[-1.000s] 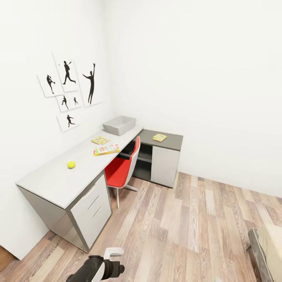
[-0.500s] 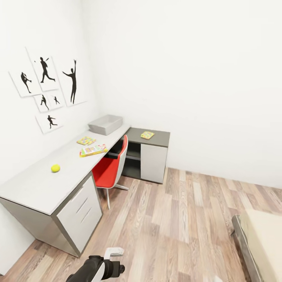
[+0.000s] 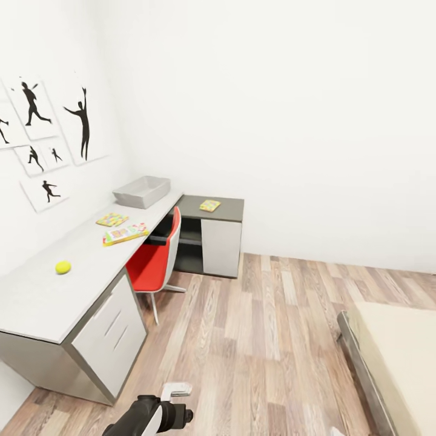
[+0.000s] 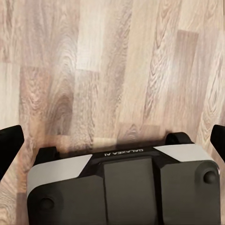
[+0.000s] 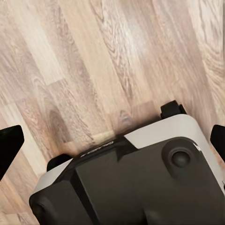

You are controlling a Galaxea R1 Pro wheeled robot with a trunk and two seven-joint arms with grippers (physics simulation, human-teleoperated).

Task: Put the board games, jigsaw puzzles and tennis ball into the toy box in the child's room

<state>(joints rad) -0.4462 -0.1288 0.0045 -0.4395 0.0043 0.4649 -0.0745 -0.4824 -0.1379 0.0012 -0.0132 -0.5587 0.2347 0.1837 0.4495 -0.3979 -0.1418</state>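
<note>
The toys sit well apart from the robot, which stands on the wood plank floor (image 3: 266,339) with nothing in either claw. Nearest, the left claw (image 4: 112,136) hangs over bare planks with its fingertips spread wide at the frame edges; the right claw (image 5: 112,140) is likewise spread wide above the floor. In the head view the left arm (image 3: 148,415) shows low down, and a corner of the bed (image 3: 393,357) lies to the right, beige with a grey frame edge. Further off, on the long counter (image 3: 42,297), rests one tennis ball (image 3: 62,267), then one board game (image 3: 125,234) and just beyond it one jigsaw puzzle (image 3: 112,219), with a red chair (image 3: 154,263) tucked alongside. A second jigsaw puzzle (image 3: 210,205) lies on the lower dark cabinet (image 3: 221,212). At the far end of the counter stands the single toy box (image 3: 142,191), apparently empty. Judging from this, the robot is on its way; a good approach would stop close to the counter, clear of the chair, within reach of both toy and toy box.
</note>
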